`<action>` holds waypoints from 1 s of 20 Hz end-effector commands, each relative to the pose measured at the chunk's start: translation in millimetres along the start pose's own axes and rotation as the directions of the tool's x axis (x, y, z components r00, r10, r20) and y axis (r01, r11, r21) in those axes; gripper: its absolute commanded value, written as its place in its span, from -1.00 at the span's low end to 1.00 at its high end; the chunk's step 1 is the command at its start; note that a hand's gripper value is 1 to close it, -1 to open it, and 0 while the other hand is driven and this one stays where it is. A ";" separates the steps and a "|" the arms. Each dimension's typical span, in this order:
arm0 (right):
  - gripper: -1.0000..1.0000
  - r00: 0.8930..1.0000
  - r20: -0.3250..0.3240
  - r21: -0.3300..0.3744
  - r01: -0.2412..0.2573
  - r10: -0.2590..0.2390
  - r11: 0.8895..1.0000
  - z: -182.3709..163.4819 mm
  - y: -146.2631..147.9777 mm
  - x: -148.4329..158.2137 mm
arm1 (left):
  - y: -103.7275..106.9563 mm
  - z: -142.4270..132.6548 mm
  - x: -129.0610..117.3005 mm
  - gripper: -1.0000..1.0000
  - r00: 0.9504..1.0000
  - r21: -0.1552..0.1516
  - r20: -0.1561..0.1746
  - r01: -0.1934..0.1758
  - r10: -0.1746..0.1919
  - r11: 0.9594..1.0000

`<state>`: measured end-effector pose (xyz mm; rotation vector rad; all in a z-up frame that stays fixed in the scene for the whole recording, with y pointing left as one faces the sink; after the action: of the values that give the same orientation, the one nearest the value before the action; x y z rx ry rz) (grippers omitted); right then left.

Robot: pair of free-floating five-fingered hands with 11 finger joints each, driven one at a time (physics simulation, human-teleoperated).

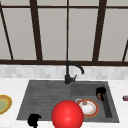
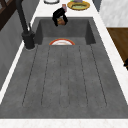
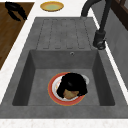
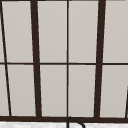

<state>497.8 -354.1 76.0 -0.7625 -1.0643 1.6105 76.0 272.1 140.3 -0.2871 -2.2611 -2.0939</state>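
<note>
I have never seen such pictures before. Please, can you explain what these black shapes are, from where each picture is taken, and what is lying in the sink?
The black shapes are two floating robot hands in a simulated kitchen. One view faces the sink from the front, two look along it from each side, and one looks at the window above. The right hand is curled round a small brown object above the orange-rimmed white plate in the grey sink basin. The left hand hangs at the sink's front edge. A large red ball shows in front, a black tap behind, and a yellow-rimmed green dish lies on the white counter.
</note>
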 end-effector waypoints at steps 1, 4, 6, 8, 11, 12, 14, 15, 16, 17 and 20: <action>1.00 1.000 0.010 -0.006 0.021 -0.021 1.000 2.9 0.5 -29.7 | 0.0 0.0 0.0 0.00 1.000 0.000 0.000 0.000 0.000 1.000; 1.00 1.000 0.012 -0.001 0.018 -0.018 1.000 3.0 0.9 -51.1 | 0.0 0.0 0.0 0.00 1.000 0.000 0.000 0.000 0.000 1.000; 1.00 0.997 0.011 0.003 0.081 -0.081 0.997 2.7 2.6 -62.8 | 0.0 0.0 0.0 0.00 1.000 0.000 0.000 0.000 0.000 1.000; 1.00 0.987 0.041 -0.002 0.155 -0.155 0.988 2.9 0.6 -70.9 | 0.0 0.0 0.0 0.00 1.000 0.000 0.000 0.000 0.000 1.000; 1.00 0.962 0.085 -0.008 0.260 -0.258 0.966 4.7 -2.3 -86.8 | 0.0 0.0 0.0 0.00 1.000 0.000 0.000 0.000 0.000 1.000; 1.00 0.948 0.108 -0.009 0.303 -0.300 0.953 12.4 -3.9 -87.8 | 0.0 0.0 0.0 0.00 1.000 0.000 0.000 0.000 0.000 1.000; 1.00 0.931 0.127 -0.070 0.354 -0.343 0.933 30.3 -23.4 -67.1 | 0.0 0.0 0.0 0.00 1.000 0.000 0.000 0.000 0.000 1.000; 1.00 0.920 0.145 -0.084 0.379 -0.365 0.922 36.6 -20.7 -68.5 | 0.0 0.0 0.0 0.00 1.000 0.000 0.000 0.000 0.000 1.000; 1.00 0.914 0.161 -0.085 0.388 -0.372 0.918 40.9 -20.7 -69.0 | 0.0 0.0 0.0 0.00 1.000 0.000 0.000 0.000 0.000 1.000; 1.00 0.915 0.164 -0.087 0.385 -0.368 0.919 46.4 -22.7 -69.3 | 0.0 0.0 0.0 0.00 1.000 0.000 0.000 0.000 0.000 1.000; 1.00 0.936 0.121 -0.074 0.340 -0.330 0.938 62.7 -36.1 -69.2 | 0.0 0.0 0.0 0.00 1.000 0.000 0.000 0.000 0.000 1.000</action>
<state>484.5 -433.9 110.1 -0.4898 -1.3006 1.3144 76.0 272.1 140.3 -0.2871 -2.2611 -2.0939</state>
